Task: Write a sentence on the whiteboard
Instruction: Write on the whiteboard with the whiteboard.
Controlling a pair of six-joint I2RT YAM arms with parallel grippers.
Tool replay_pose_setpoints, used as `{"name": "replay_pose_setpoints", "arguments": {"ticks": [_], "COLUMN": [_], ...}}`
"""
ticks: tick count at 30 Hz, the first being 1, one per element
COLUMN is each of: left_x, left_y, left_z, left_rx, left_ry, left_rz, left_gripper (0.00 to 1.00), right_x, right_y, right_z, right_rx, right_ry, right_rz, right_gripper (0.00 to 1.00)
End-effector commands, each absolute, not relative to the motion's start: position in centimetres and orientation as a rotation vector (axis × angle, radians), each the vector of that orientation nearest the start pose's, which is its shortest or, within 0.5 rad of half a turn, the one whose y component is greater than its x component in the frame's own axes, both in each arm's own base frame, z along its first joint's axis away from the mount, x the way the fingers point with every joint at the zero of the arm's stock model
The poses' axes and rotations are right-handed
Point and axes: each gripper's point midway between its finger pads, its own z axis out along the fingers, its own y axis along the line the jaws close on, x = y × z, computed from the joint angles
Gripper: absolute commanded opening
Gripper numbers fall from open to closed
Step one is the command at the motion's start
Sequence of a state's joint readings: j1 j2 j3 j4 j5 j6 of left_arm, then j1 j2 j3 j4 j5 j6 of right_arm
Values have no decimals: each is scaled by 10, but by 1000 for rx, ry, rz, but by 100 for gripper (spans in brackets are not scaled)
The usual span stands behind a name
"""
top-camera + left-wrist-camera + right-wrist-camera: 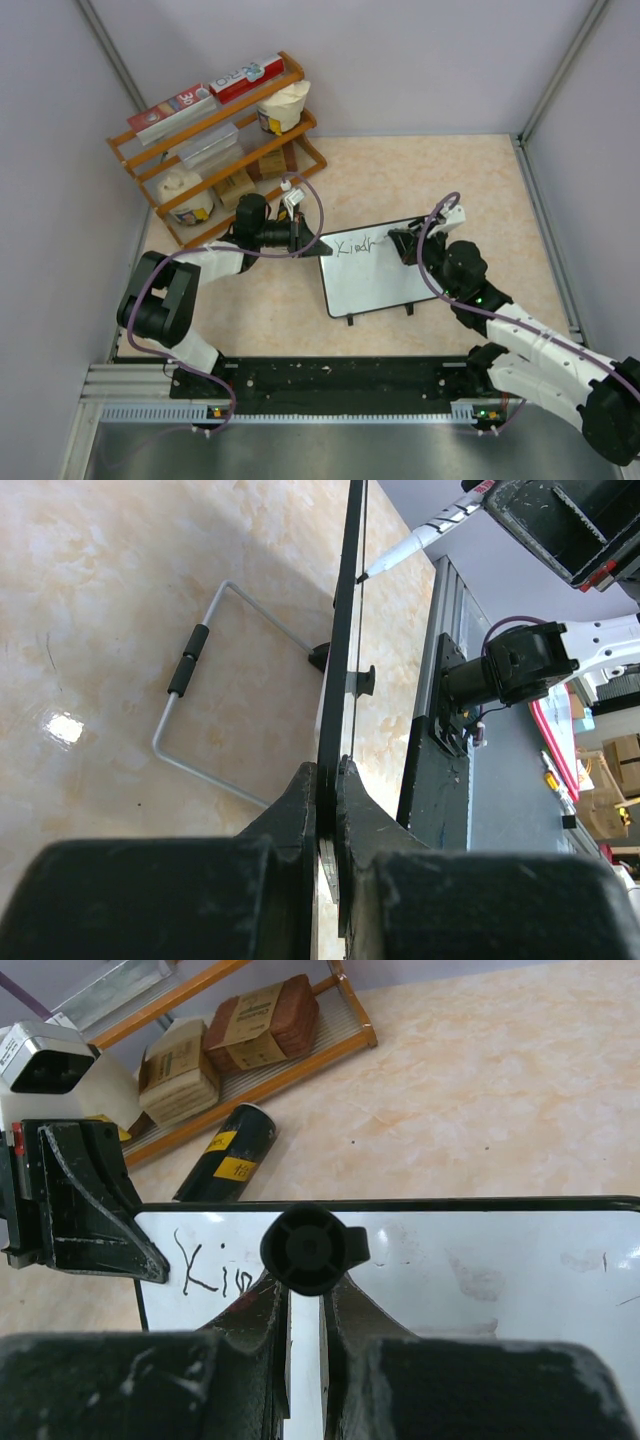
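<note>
Whiteboard point(375, 285): mid-desk, standing on its lower edge and leaning back on a wire stand point(200, 650). The writing face is toward the arms.

Sentence point(355, 247): only a few shaky letters at the upper left. The rest of the face is blank apart from faint smudges. Judged early in the task.

Risks:
- The board is pinned at one upper corner only. Pen pressure far from that corner could pivot or flex it, or walk its feet across the desk point(420, 180), skewing the line.
- The marker point(305, 1250) is clamped across its barrel. Drag on the tip could twist it in the grip and lift the tip off, leaving gaps.
- Pressing too hard could fold the stand back.
- Whether the tip touches the face is too close to call in the left wrist view.

Left claw point(328, 790): closed to a slit, fingers either side of the frame at the board's upper left corner, just beside the first letter.

Right claw point(305, 1300): narrowly closed on the marker, barrel pointing at the face, no contact with the board itself.
</note>
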State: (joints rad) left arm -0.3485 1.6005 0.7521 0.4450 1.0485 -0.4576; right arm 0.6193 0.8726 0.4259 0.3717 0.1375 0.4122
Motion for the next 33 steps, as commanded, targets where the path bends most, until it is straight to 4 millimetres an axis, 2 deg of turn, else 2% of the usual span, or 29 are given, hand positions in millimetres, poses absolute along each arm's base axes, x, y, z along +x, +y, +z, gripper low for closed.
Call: {"name": "replay_pose_setpoints", "arguments": {"ticks": [1,9,16,24,26,30,33], "left_x": [283,283,283,282,282,283,282], "left_y": [-270,-270,-270,-270,-270,-270,-270], "left_z": [122,122,120,119,119,119,118], "left_rx": [701,702,698,701,703,703,703], "left_ry": [1976,1977,1983,1986,1985,1987,1989], "left_rz": [-1446,-1445,-1446,-1444,-1443,-1443,-1445], "left_gripper": [0,0,0,0,0,0,0], "right_x": [280,274,272,266,268,276,280], "right_y": [191,190,192,186,183,184,189], "right_z": [196,191,198,251,255,249,237], "right_rx": [-93,-109,-106,-34,-21,-23,-35], "right_ry": [1723,1727,1709,1555,1544,1571,1605], "right_rz": [644,651,676,756,746,708,704], "right_gripper": [0,0,0,0,0,0,0]}}
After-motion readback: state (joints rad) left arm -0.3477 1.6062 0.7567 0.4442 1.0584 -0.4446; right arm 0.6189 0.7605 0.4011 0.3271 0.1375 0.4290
